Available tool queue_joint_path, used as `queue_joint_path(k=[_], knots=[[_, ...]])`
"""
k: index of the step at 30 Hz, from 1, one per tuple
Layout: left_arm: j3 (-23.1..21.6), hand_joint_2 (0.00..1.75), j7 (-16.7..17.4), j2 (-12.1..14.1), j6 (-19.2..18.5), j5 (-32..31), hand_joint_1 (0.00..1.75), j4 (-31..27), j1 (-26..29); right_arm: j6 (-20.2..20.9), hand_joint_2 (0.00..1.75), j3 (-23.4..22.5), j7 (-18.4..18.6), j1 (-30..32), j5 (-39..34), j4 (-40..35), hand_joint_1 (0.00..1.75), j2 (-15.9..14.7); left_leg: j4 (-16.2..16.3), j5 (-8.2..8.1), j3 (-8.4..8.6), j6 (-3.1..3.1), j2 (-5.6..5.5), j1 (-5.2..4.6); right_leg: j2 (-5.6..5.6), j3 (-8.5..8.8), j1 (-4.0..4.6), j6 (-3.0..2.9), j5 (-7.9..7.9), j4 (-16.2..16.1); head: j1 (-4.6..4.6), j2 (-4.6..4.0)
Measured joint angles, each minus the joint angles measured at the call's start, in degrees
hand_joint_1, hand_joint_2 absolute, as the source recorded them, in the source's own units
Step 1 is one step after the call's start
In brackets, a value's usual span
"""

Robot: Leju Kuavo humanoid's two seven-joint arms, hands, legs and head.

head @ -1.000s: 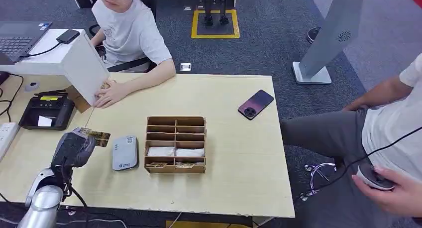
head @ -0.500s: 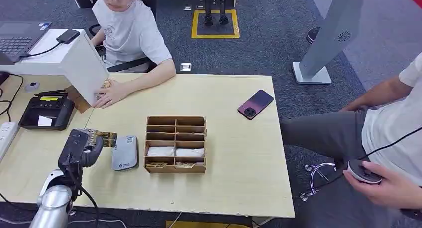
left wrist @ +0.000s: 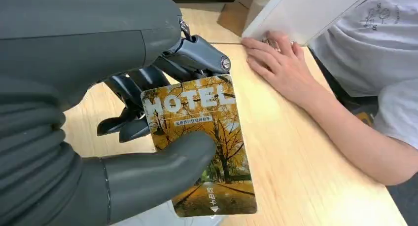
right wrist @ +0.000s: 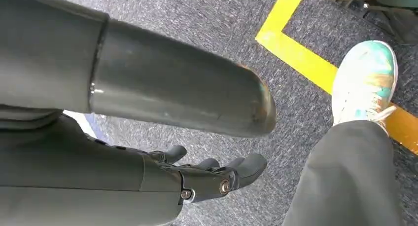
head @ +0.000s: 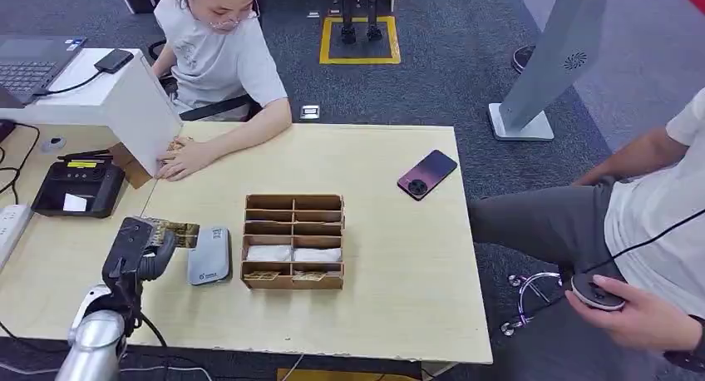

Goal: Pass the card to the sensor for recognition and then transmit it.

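Note:
My left hand (head: pixel 137 249) pinches a yellow hotel card (head: pixel 175 231) between its thumb and fingers, low over the table. The card's far end reaches the far-left corner of the grey card sensor (head: pixel 209 254), which lies flat beside the cardboard organizer. In the left wrist view the card (left wrist: pixel 199 142) shows autumn trees and the word HOTEL, with my thumb (left wrist: pixel 157 171) pressed on its face. My right hand (right wrist: pixel 217 179) hangs beside my body over the grey carpet, fingers loosely apart and holding nothing.
A cardboard organizer (head: pixel 293 241) with several compartments stands mid-table. A phone (head: pixel 426 174) lies far right. A seated person rests a hand (head: pixel 184 158) on the table's far left by a white box (head: pixel 125 98). A black terminal (head: pixel 79 186) sits left. Another person (head: pixel 648 231) sits right.
My left hand has carried the card to the right, from beside the sensor to its edge. The seated person has bent the head down. The right-side person's hand shifted slightly.

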Motion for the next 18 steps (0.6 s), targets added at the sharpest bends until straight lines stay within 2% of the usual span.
queue_joint_path(k=[6,18], knots=[[-0.63,1.75,1.07,-2.14,1.7,-0.87,1.75,0.28,0.17,-0.2,0.0,0.0,-0.22,0.16,-0.02,0.0,0.0,0.0,0.0,0.0,-0.01,0.0,0.0,-0.01,0.0,0.0,0.0,0.0,0.0,0.0,0.0,0.0],[-2.08,1.75,2.39,-3.21,2.47,-4.39,1.75,2.51,1.61,0.11,0.0,0.0,0.42,0.19,-0.07,0.0,0.0,0.31,0.0,0.0,-0.01,0.0,0.0,0.01,0.01,-0.01,0.0,0.0,-0.01,0.0,0.02,0.0]])
